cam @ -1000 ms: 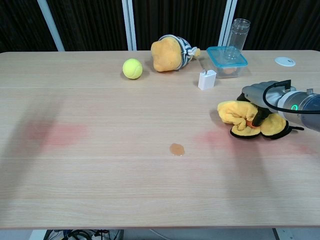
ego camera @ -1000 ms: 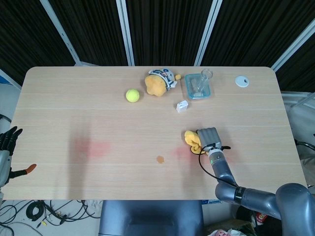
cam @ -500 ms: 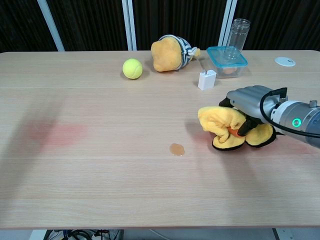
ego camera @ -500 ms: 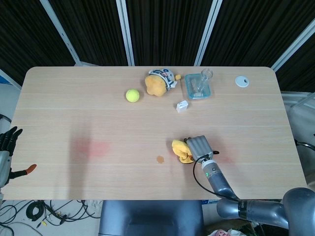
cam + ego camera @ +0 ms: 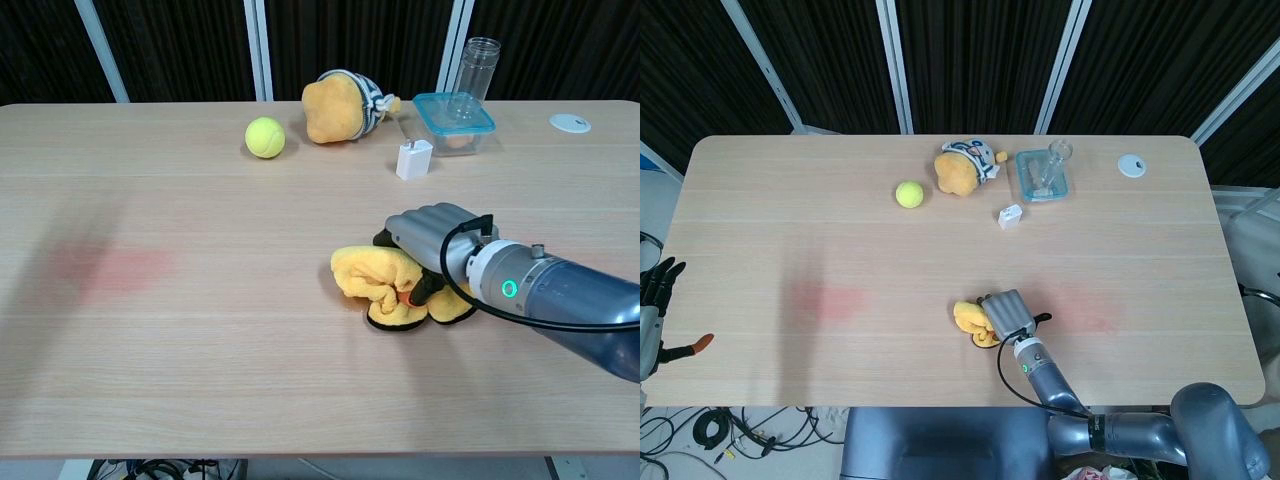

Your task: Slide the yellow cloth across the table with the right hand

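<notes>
The yellow cloth (image 5: 375, 281) lies bunched up near the table's front middle, also visible from the head view as the cloth (image 5: 968, 319). My right hand (image 5: 432, 237) grips its right part, fingers curled, pressing it to the table; the same right hand (image 5: 1007, 311) shows in the head view. A small brown spot seen earlier is now hidden under the cloth. My left hand (image 5: 654, 292) hangs off the table's left edge, fingers spread, holding nothing.
At the back stand a tennis ball (image 5: 265, 137), an orange plush toy (image 5: 340, 105), a white charger block (image 5: 414, 159), a clear lidded box (image 5: 453, 112) with a bottle (image 5: 477, 62) behind, and a white disc (image 5: 570, 123). Faint pink stains (image 5: 115, 265) mark the left tabletop.
My right hand has slid the cloth leftward across the table, from the right side to the front middle, over the brown spot. The left hand has not moved.
</notes>
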